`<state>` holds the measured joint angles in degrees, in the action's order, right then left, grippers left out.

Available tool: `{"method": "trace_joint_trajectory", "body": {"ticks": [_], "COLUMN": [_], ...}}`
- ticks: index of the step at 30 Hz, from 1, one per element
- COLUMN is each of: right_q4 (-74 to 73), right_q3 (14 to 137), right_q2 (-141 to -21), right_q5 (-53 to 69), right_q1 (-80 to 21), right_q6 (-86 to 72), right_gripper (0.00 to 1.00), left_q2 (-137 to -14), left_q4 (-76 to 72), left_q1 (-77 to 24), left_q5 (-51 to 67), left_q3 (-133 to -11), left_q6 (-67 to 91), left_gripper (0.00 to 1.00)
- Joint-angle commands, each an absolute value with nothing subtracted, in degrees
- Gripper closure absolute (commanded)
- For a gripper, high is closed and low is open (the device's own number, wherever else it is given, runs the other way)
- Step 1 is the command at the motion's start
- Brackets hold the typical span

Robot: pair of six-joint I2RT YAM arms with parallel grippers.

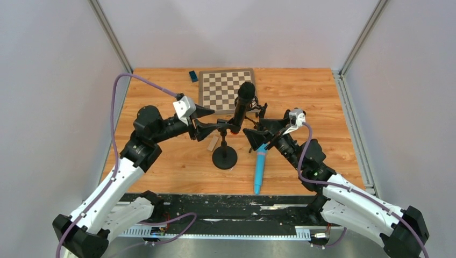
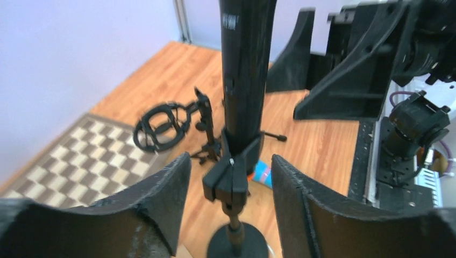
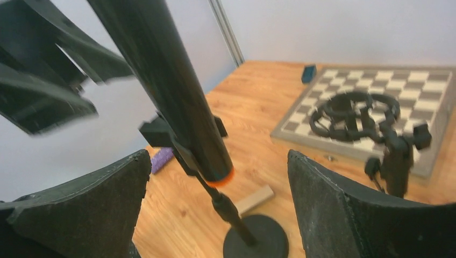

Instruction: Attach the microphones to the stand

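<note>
On the stand (image 1: pixel 224 157), smooth black cylindrical microphone (image 1: pixel 242 105); left claw (image 2: pixel 230 161), right claw (image 3: pixel 219 156) spread, empty

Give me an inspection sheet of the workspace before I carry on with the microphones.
Surface: wooden table, no spills seen.
Job's things: black microphone upright in the stand clip, orange end down; light blue microphone lying loose; purple microphone lying beyond the stand, mostly hidden.
Clutter: chessboard; shock mount on a small tripod; small dark blue box; wooden block by the stand's base.
Grippers: left gripper open, either side of the clip; right gripper open, short of the black microphone's lower end.
Cables: purple cable looped along each arm.
Surroundings: grey walls, metal frame posts.
</note>
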<state>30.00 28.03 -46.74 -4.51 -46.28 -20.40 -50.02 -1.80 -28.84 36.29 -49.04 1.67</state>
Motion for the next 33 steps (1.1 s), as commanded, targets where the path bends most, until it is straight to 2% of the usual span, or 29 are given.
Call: {"method": "trace_joint_trajectory", "body": {"ticks": [1, 2, 5, 6, 10, 27, 33], "right_q4": [22.97, 22.32, 20.22, 19.41, 18.28, 18.6, 18.5], "right_q3": [26.11, 25.89, 25.41, 25.48, 25.28, 25.18, 25.31], "right_q2": [-44.04, -43.97, -44.77, -45.2, -46.67, -50.58, -51.32], "right_q5": [-4.87, -4.43, -3.91, -3.52, -1.94, 2.3, 2.55], "right_q1": [-44.58, -44.22, -43.36, -43.0, -41.82, -39.47, -39.13], "right_q6": [-26.18, -26.6, -28.48, -29.32, -31.59, -33.12, -33.07], "right_gripper": [0.04, 0.04, 0.05, 0.05, 0.04, 0.04, 0.03], "left_q2": [-53.14, -54.57, -57.82, -59.61, -63.56, -59.9, -61.13], "left_q4": [-0.36, -0.31, 1.55, 2.09, 3.88, -4.48, -4.12], "left_q1": [-28.61, -28.58, -28.61, -28.6, -28.59, -28.97, -29.0], "left_q5": [39.65, 40.43, 42.82, 44.13, 46.46, 45.77, 44.62], "left_q3": [-55.09, -56.18, -58.2, -59.37, -61.42, -50.03, -48.88], "left_q6": [-1.43, -2.16, -3.47, -3.79, -4.05, -2.66, -2.57], "left_gripper": [0.42, 0.49, 0.61, 0.68, 0.79, 0.95, 0.98]}}
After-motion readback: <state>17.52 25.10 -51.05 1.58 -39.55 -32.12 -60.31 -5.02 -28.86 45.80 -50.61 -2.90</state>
